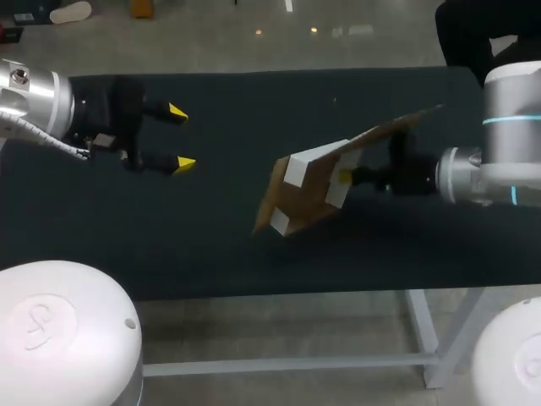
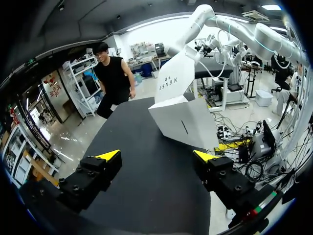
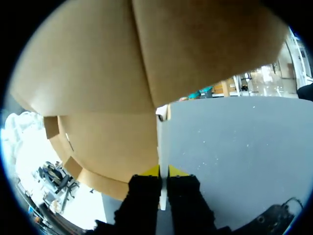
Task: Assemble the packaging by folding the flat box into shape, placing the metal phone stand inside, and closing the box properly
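The box [image 1: 308,190], one only, was held at the right half of the table [image 1: 211,254], a panel pinched by the right gripper [image 3: 163,171], whose tips were mostly hidden. The left gripper [image 1: 181,138] was seen spread, well apart.

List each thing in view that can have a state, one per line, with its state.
cardboard box: partly folded, still open, brown inside showing, held by one panel.
right gripper: shut on a thin panel of the cardboard box.
left gripper: open, empty, apart from the cardboard box.
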`<state>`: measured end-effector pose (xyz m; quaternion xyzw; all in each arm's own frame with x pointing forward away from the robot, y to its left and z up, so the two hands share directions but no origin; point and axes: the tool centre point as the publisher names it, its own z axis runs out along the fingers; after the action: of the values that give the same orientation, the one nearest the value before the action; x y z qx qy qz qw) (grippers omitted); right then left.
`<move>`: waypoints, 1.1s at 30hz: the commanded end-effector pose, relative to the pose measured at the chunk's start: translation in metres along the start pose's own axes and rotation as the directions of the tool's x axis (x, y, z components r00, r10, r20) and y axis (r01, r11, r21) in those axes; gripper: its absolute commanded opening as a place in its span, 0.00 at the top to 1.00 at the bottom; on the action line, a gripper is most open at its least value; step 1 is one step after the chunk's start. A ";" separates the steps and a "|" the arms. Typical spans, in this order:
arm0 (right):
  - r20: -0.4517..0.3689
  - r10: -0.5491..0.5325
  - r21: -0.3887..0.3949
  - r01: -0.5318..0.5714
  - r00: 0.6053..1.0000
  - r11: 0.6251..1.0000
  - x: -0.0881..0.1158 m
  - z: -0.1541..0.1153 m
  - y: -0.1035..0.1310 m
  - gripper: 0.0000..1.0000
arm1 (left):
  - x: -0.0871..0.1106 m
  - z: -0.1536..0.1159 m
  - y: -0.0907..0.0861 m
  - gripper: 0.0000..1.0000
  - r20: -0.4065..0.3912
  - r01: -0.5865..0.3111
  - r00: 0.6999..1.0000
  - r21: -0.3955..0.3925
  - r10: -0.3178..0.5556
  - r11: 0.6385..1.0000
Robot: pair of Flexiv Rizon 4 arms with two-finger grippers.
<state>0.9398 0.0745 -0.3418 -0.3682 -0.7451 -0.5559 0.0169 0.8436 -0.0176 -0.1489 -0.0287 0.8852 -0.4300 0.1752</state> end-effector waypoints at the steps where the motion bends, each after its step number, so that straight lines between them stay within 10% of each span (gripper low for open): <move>1: -0.032 0.042 0.172 -0.036 0.999 0.984 -0.004 -0.004 0.011 1.00 | 0.002 -0.006 0.002 0.00 -0.012 -0.001 1.000 -0.022 0.001 1.000; 12: -0.123 0.157 0.369 -0.102 0.980 0.924 -0.013 -0.008 0.002 1.00 | -0.006 -0.008 0.023 0.00 -0.214 -0.005 0.977 -0.125 -0.022 0.992; 33: -0.047 0.171 0.447 -0.132 0.984 0.885 -0.003 -0.005 0.003 1.00 | -0.005 -0.008 0.024 0.00 -0.206 -0.001 0.978 -0.137 -0.027 0.991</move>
<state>0.9444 0.0605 -0.3468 -0.3702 -0.8070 -0.4228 0.1816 0.8501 0.0049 -0.1617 0.0022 0.9236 -0.3756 0.0764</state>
